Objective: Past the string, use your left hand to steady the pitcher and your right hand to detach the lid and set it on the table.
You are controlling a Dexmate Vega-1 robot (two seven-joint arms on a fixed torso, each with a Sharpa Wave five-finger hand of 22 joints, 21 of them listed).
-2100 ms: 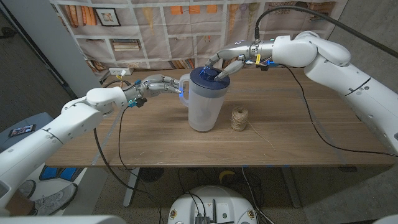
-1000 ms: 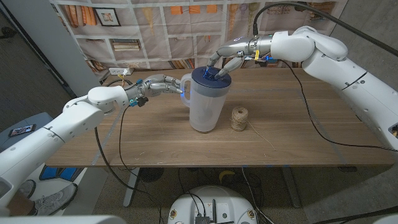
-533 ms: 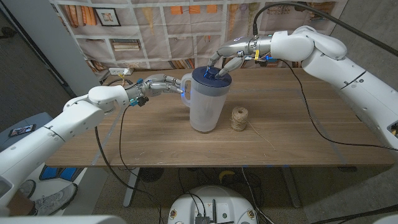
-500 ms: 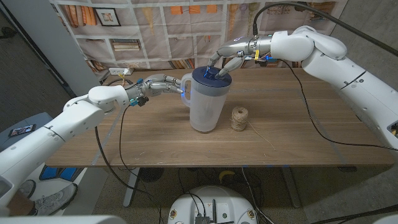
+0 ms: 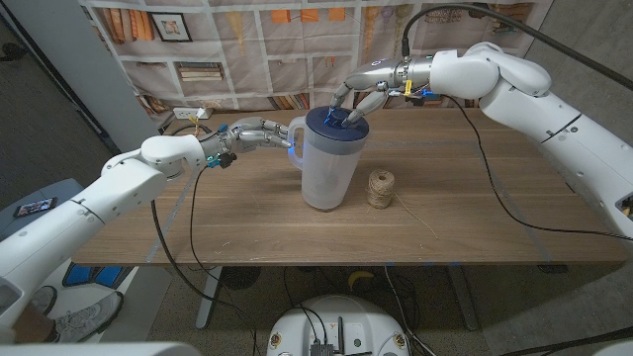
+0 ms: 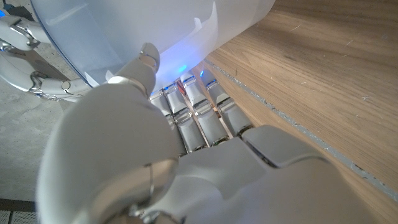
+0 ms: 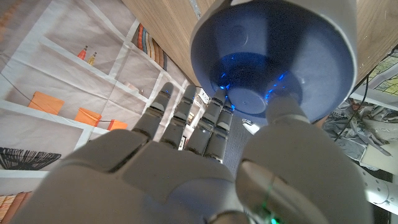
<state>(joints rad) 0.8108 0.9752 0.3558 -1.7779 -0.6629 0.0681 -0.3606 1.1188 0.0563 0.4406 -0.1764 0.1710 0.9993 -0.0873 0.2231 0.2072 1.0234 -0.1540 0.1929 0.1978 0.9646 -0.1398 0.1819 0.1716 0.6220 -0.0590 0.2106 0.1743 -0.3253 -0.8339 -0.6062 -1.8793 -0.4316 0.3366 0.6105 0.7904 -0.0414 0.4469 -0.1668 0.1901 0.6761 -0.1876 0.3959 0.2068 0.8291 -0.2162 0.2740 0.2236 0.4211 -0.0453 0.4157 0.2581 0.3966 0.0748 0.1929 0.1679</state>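
Note:
A translucent white pitcher stands mid-table, with its dark blue lid seated on top. My left hand reaches in from the side and its fingers wrap the pitcher's handle. In the left wrist view my fingers lie against the pitcher wall. My right hand hangs over the lid from behind. Its thumb and fingers pinch the raised knob in the middle of the lid. The ball of string lies just right of the pitcher.
A loose strand of string trails from the ball toward the table's front right. Black cables cross the right side of the table. A screen printed with bookshelves stands behind the far edge.
Since the earliest frame my right arm has stayed at about the same height and its fingers have settled on the lid's knob. Over the last second nothing visibly moves; the lid stays on the pitcher.

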